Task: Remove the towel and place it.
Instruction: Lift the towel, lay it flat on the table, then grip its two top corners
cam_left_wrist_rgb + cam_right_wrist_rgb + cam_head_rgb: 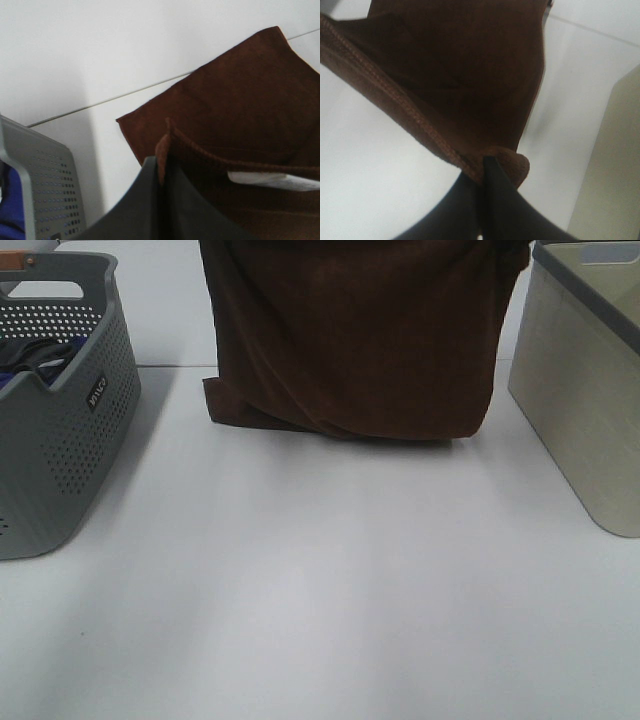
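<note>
We see the towel (350, 340) hanging as a wide, dark reddish-brown sheet at the far middle of the white table (320, 600). Its top runs out of the high view, and its lower edge rests bunched on the tabletop. In the left wrist view, the left gripper (160, 172) has its dark fingers pressed together on a folded edge of the towel, with a small white label (272, 181) showing on the cloth just beside the grip. In the right wrist view, the right gripper (481, 175) likewise pinches a stitched hem at a corner, and the cloth falls away from there. The towel lies between a grey perforated basket (70, 460) on the left, which holds dark and blue cloth (35, 355), and a beige bin (585, 410) on the right. We see it touching neither.
</note>
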`<state>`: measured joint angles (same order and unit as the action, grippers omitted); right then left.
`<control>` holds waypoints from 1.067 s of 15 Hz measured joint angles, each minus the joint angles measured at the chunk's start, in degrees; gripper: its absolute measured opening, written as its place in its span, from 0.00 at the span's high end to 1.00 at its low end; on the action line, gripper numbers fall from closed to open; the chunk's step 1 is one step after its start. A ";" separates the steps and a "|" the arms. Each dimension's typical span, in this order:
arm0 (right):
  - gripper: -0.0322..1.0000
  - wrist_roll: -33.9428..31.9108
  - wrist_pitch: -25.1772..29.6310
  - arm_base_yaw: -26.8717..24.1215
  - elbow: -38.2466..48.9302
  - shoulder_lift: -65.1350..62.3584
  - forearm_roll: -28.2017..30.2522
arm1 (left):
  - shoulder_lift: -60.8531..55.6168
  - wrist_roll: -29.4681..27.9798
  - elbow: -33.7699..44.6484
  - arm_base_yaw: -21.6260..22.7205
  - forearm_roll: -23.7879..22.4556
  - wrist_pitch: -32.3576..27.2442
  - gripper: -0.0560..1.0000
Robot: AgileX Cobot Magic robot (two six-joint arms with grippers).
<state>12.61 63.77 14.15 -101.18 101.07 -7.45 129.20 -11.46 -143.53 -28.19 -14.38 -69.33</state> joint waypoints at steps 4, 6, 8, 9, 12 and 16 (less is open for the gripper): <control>0.97 -0.34 5.67 0.00 3.15 -0.17 -1.09 | -4.47 2.58 8.54 -0.06 7.45 -0.06 0.95; 0.97 -0.57 5.73 0.00 6.70 -1.43 -3.27 | -9.57 2.69 18.85 -0.11 7.56 -0.06 0.95; 0.97 -0.57 5.67 0.00 12.26 -3.67 -5.39 | -14.09 2.69 29.28 -0.46 9.00 -0.06 0.95; 0.97 -0.74 5.67 0.00 15.87 -5.04 -6.53 | -16.33 2.23 33.86 -1.03 9.80 -0.06 0.95; 0.97 -1.49 5.79 0.00 27.56 -9.22 -8.88 | -22.46 0.74 48.36 -4.35 10.49 -0.06 0.95; 0.97 -1.55 5.79 0.00 42.11 -15.70 -11.12 | -30.31 -4.24 64.06 -10.54 11.40 0.11 0.95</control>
<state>11.06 69.56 14.15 -59.07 85.37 -18.56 98.89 -15.70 -79.47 -38.73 -2.98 -69.21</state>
